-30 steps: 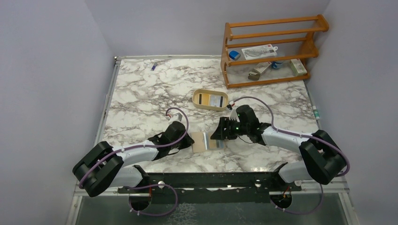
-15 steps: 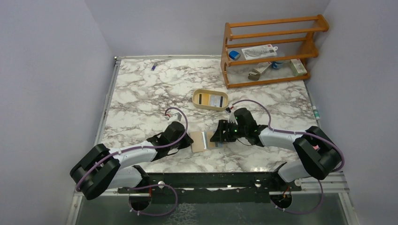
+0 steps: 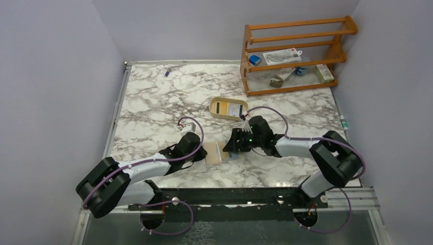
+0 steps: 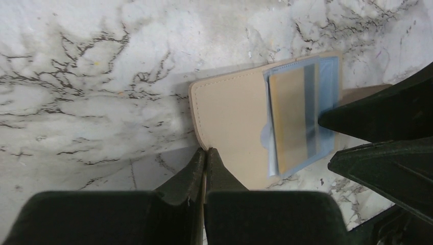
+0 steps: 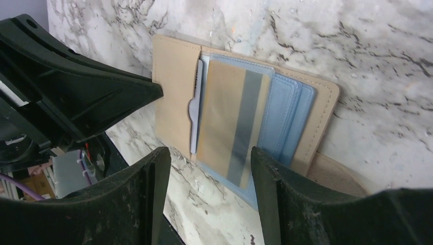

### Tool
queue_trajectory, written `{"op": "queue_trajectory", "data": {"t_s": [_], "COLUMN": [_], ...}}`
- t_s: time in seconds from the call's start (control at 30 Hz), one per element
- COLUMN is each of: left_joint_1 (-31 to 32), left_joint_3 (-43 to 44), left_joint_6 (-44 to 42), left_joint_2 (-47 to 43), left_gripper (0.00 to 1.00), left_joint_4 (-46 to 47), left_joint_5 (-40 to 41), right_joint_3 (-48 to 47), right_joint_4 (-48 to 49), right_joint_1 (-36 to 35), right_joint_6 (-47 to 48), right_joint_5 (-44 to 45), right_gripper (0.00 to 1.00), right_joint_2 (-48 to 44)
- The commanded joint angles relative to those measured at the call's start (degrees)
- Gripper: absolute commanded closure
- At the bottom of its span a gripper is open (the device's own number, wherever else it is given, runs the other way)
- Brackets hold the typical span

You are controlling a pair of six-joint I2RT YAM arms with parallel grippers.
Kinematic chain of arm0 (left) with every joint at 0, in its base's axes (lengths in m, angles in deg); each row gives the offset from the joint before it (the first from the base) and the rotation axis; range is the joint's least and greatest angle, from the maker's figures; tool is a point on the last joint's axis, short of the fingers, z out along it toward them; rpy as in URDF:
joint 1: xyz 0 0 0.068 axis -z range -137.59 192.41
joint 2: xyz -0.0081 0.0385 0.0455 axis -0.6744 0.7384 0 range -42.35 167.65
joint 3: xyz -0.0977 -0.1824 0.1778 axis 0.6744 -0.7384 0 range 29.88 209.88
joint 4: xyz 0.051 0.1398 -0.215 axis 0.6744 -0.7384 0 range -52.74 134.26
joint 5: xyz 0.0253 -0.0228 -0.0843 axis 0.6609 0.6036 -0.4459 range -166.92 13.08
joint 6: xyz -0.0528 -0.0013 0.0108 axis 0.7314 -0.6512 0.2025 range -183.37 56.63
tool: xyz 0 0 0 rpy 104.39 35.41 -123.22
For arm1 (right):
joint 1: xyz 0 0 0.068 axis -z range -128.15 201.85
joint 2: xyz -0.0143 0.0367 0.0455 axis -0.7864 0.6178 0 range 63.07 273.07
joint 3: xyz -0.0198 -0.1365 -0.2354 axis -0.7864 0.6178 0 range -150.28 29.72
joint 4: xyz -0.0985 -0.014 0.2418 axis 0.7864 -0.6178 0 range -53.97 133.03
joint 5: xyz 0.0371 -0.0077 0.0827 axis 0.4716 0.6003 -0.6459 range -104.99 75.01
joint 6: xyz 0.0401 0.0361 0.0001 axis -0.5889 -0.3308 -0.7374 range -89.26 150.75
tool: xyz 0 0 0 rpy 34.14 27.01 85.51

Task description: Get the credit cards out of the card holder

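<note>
Marble table (image 3: 153,102) | oval tray (image 3: 211,107) beyond card holder (image 3: 216,152) | wooden rack (image 3: 298,24) behind

Marble table (image 3: 153,102) with open card holder (image 3: 214,153), cream oval tray (image 3: 211,108), wooden rack (image 3: 247,56) at back

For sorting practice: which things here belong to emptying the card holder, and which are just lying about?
Job: card holder; striped card in it; left hand, shut at its edge; right hand, open over the card; tray holding cards.
Lying about: wooden rack; small blue object.
</note>
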State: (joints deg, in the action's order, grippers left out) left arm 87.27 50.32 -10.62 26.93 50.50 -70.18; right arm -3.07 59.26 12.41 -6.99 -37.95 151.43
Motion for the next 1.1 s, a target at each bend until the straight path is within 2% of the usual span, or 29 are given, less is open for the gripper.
{"op": "queue_trajectory", "data": {"t_s": [0.0, 0.23, 0.5, 0.67, 0.77, 1.07], "left_joint_1": [0.27, 0.31, 0.3, 0.31, 0.28, 0.25], "left_joint_3": [-0.21, -0.84, -1.02, -0.53, -0.41, -0.32], "left_joint_6": [-0.3, -0.05, -0.28, -0.65, -0.76, -1.03], "left_joint_2": [-0.31, -0.56, -0.19, -0.51, -1.2, -2.91], "left_gripper": [1.0, 1.0, 1.0, 1.0, 1.0, 1.0], "left_joint_4": [0.83, 1.16, 1.43, 0.61, 0.07, -1.59], "left_joint_5": [0.19, 0.2, 0.19, 0.6, 0.93, 1.34], "right_joint_3": [-0.08, -0.04, 1.95, 1.6, 1.08, -1.7], "right_joint_4": [0.8, 5.89, 11.21, 4.8, 0.49, -3.49], "right_joint_1": [-3.0, -4.22, -4.33, -4.4, -4.33, -4.24], "right_joint_6": [-1.66, -4.36, -5.7, -3.62, -1.08, 1.87], "right_joint_5": [2.21, -0.59, -3.1, 3.59, 8.3, 14.08], "right_gripper": [0.35, 0.36, 0.36, 0.34, 0.29, 0.28], "right_joint_2": [5.46, 5.93, 1.77, -2.94, -5.32, -0.8]}}
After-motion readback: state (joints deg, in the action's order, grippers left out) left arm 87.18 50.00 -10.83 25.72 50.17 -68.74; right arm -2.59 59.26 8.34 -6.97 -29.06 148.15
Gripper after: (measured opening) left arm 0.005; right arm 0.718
